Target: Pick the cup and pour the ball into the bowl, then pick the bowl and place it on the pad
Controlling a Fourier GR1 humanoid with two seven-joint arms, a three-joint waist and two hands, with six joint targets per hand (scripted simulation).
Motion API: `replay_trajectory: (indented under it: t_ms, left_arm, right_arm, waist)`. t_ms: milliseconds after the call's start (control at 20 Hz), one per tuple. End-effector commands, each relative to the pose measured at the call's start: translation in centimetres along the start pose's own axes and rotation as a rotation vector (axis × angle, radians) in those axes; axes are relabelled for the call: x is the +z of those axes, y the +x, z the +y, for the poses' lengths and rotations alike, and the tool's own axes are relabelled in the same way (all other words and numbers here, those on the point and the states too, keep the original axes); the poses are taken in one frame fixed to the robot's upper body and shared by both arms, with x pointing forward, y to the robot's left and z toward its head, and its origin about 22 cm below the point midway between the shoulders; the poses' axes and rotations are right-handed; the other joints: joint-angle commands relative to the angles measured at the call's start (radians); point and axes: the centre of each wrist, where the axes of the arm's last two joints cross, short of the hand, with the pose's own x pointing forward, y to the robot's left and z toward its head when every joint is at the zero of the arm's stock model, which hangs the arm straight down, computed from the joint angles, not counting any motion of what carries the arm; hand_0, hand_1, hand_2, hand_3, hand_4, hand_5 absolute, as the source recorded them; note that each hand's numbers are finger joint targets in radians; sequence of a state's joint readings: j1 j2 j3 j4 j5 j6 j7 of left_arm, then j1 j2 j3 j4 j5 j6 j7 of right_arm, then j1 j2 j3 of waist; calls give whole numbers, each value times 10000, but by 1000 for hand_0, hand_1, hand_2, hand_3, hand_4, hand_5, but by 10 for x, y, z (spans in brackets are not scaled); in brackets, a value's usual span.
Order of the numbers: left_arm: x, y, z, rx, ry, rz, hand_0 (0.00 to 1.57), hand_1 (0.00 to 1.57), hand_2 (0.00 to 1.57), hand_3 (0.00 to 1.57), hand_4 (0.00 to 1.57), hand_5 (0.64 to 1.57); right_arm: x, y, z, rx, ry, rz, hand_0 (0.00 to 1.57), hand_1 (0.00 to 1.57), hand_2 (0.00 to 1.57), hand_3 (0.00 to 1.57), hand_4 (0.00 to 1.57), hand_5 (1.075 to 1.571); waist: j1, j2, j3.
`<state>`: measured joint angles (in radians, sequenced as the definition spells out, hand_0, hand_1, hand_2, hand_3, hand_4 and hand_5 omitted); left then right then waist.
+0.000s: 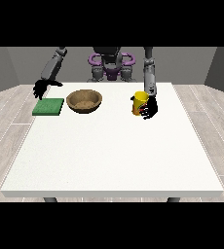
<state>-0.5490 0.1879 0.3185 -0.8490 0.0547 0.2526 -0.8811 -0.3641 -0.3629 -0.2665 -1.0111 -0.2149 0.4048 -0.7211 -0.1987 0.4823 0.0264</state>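
Observation:
A yellow cup stands upright on the white table, right of centre. The hand at the view's right is pressed against the cup's right side, its fingers curled round it. The ball is not visible. A brown wooden bowl sits left of centre. Beside it, further left, lies a flat green pad. The hand at the view's left hovers just behind the pad with fingers relaxed, holding nothing.
The robot's torso stands behind the table's far edge. The table's near half holds nothing. Wooden floor surrounds the table on all sides.

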Motion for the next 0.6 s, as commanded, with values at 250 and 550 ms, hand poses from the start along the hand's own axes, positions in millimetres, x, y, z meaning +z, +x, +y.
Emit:
replay_trajectory:
  t_ms: [250,550]
  left_arm:
    - [-5,8,-12,-2608,-34,578,1390,1390,1571,1571,1228,1534]
    - [-4,13,-39,-5632,-1335,593,1402,1402,1571,1571,1230,1548]
  right_arm:
    - [-13,-4,-4,-179,205,876,0,0,277,0,217,1554]
    - [-15,-27,24,-461,349,1901,0,0,384,347,268,1552]
  waist:
    - [-477,-724,-237]
    - [-556,-2127,-225]
